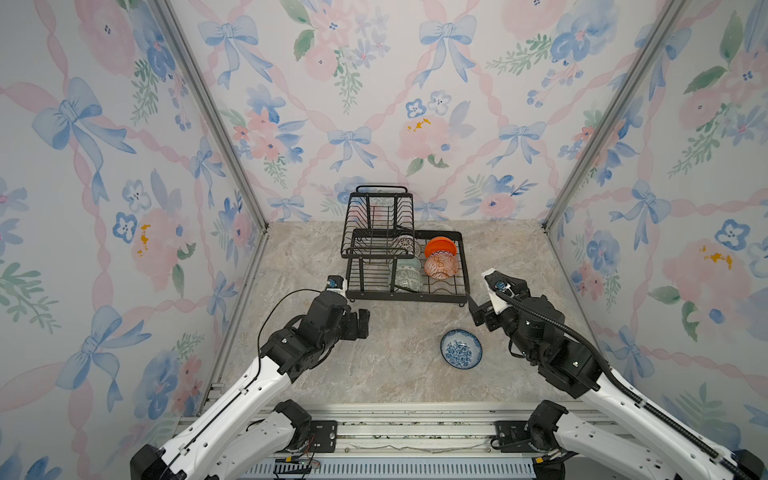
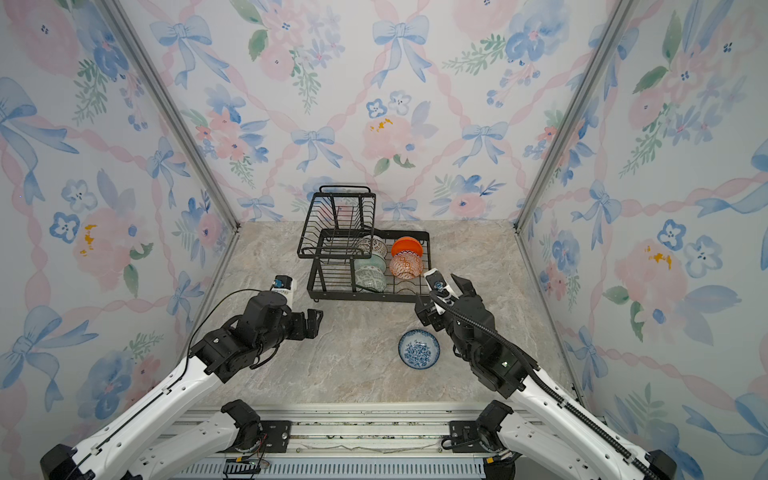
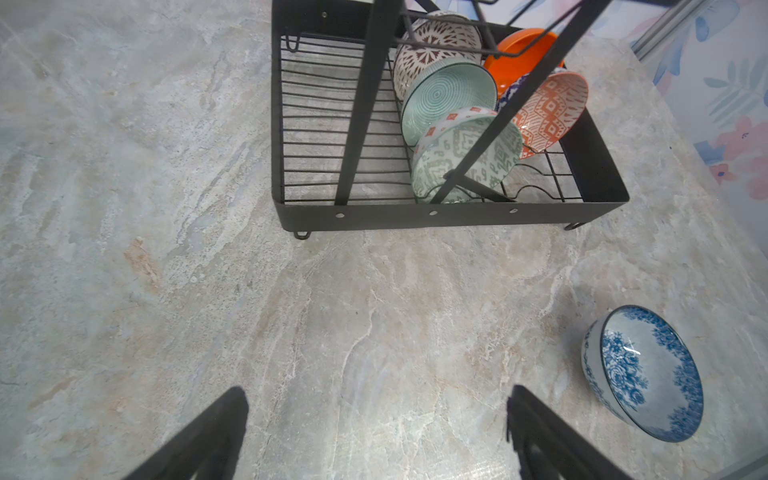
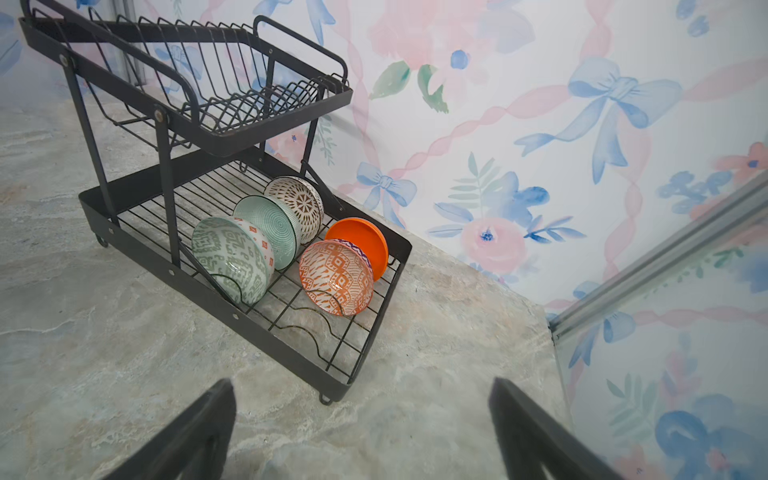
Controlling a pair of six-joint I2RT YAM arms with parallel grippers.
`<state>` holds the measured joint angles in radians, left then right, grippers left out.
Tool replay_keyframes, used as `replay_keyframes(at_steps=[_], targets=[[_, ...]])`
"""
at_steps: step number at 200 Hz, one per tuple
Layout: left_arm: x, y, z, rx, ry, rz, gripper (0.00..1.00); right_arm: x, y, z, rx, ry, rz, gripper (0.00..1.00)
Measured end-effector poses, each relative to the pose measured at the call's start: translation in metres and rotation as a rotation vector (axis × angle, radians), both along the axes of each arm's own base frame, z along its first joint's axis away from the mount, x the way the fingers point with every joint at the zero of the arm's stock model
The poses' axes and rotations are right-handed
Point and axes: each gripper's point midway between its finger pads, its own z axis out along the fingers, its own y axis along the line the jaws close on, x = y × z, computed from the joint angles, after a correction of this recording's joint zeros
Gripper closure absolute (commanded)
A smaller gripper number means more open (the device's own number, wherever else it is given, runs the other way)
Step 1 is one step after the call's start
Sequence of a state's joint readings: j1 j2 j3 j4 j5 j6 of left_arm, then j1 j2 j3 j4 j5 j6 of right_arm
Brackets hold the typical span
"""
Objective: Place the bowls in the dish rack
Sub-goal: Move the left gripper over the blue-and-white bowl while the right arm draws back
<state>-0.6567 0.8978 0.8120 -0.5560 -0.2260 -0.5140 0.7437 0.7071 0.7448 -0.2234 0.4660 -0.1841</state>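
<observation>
The black two-tier dish rack [image 1: 409, 297] [image 2: 365, 296] stands at the back of the table. In its lower tray, on edge, are a plain orange bowl [image 4: 361, 241], an orange-white geometric bowl [image 4: 332, 278], a grey-green patterned bowl [image 4: 228, 257], a pale mint bowl [image 4: 270, 220] and a brown-lattice bowl [image 4: 297, 199]. A blue-white floral bowl [image 1: 460, 349] [image 3: 648, 374] sits upright on the table in front of the rack. My left gripper [image 1: 361, 324] [image 3: 376, 392] hovers open left of it, empty. My right gripper [image 2: 441, 296] [image 4: 362, 384] is open and empty by the rack's front right corner.
The rack's upper basket [image 4: 232, 104] holds nothing. Flowered walls with metal corner posts [image 1: 582, 174] close in the marble table [image 1: 395, 374] on three sides. The arm bases sit on a rail [image 1: 415, 432] along the front edge.
</observation>
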Motion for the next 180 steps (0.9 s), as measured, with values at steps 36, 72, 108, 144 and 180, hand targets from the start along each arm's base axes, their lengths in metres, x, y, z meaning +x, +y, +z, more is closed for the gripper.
replay_keyframes(at_steps=[36, 72, 108, 144, 180], targets=[[-0.007, -0.043, 0.008, 0.02, -0.001, -0.088, 0.02, -0.022, -0.031, 0.007, 0.085, 0.065, -0.085, 0.03], [-0.021, -0.082, -0.006, 0.051, 0.049, -0.183, 0.02, -0.042, -0.061, 0.021, 0.165, 0.096, -0.179, 0.03], [-0.034, -0.111, -0.03, 0.102, 0.114, -0.265, 0.02, -0.057, -0.089, 0.027, 0.225, 0.114, -0.278, 0.03], [-0.038, -0.134, -0.049, 0.107, 0.168, -0.322, 0.02, -0.054, -0.103, 0.005, 0.186, 0.204, -0.413, 0.03], [-0.041, -0.157, -0.065, 0.083, 0.209, -0.376, 0.02, -0.04, -0.124, -0.03, 0.211, 0.358, -0.571, 0.03]])
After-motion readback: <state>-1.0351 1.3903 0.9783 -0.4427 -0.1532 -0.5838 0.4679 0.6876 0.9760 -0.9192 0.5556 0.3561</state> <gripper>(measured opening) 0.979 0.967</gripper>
